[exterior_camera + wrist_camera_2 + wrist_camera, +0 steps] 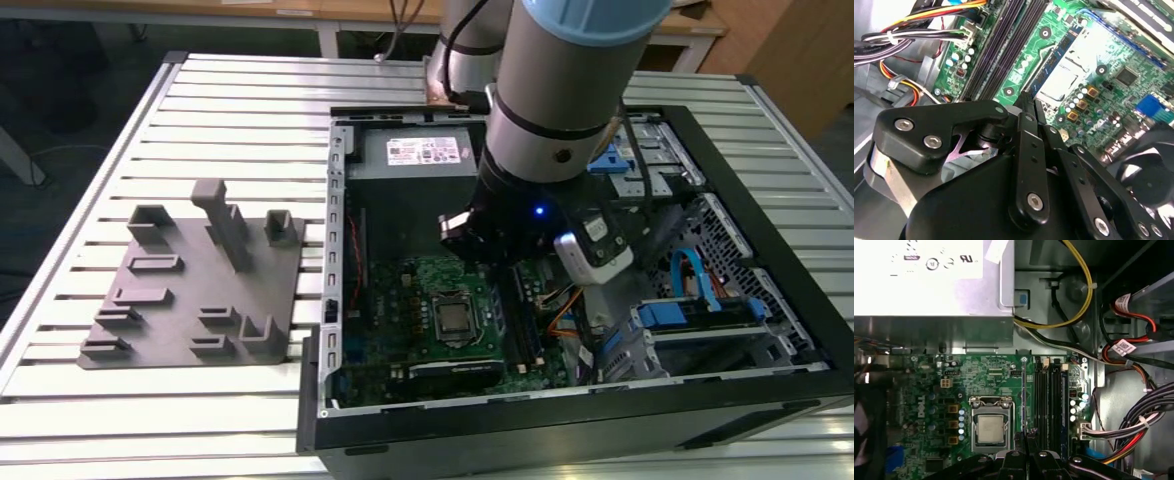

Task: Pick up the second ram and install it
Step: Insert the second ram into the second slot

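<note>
Gripper (pixel 1026 101) is down inside the case (pixel 801 340), fingers (pixel 1029 145) drawn together to a narrow point, and by the look of it they're clamped on the ram (pixel 1050 61). In the second wrist view the dark blue-green stick runs out from the fingertips over the board (pixel 1114 55), between the CPU socket (pixel 1074 67) and the long black slots (pixel 1004 45). In the first wrist view the same stick shows edge-on, a thin line leading away from the fingertips, just beside the slots on the socket side.

So where does the job stand? The pick-up looks done. The stick is in the grip and over the board, well apart from the grey tray (pixel 187 290) on the table (pixel 240 100) at the exterior view's left. The install is what's left, as I read it: the stick runs lengthwise with the slots but appears to sit beside them, not in one. Whether its lower edge touches the board or hangs just above it, I can't tell. Nor can I tell whether any slot already carries a stick, since they all read as dark strips.

Further out, the arm (pixel 574 80) hangs over the middle of the case. Bundled cables (pixel 1134 417) lie beyond the slots, on the side away from the socket.
</note>
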Robot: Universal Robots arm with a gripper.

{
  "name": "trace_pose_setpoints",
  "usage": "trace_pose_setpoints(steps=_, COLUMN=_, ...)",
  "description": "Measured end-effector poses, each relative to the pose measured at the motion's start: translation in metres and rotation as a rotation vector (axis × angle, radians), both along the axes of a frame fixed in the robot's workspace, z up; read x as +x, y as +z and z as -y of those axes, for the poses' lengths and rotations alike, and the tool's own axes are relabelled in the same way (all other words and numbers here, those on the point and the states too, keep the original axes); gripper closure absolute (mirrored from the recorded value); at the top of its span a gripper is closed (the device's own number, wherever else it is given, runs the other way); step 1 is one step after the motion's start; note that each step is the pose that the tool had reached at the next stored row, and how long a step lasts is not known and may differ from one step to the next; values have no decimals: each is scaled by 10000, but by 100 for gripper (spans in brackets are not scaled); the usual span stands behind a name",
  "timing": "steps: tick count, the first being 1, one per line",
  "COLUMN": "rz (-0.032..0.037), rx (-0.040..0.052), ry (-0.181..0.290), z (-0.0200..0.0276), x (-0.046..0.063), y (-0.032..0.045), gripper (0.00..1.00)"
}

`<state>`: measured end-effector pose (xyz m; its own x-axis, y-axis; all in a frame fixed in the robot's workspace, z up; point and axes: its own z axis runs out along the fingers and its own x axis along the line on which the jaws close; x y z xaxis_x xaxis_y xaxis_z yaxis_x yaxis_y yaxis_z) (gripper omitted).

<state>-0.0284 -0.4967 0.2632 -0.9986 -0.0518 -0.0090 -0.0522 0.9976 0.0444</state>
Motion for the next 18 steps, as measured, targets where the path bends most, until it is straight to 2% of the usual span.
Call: trace_pose_setpoints(steps=18, rz=1, rx=1, ry=-108, z=1, x=15, y=-325, gripper=87)
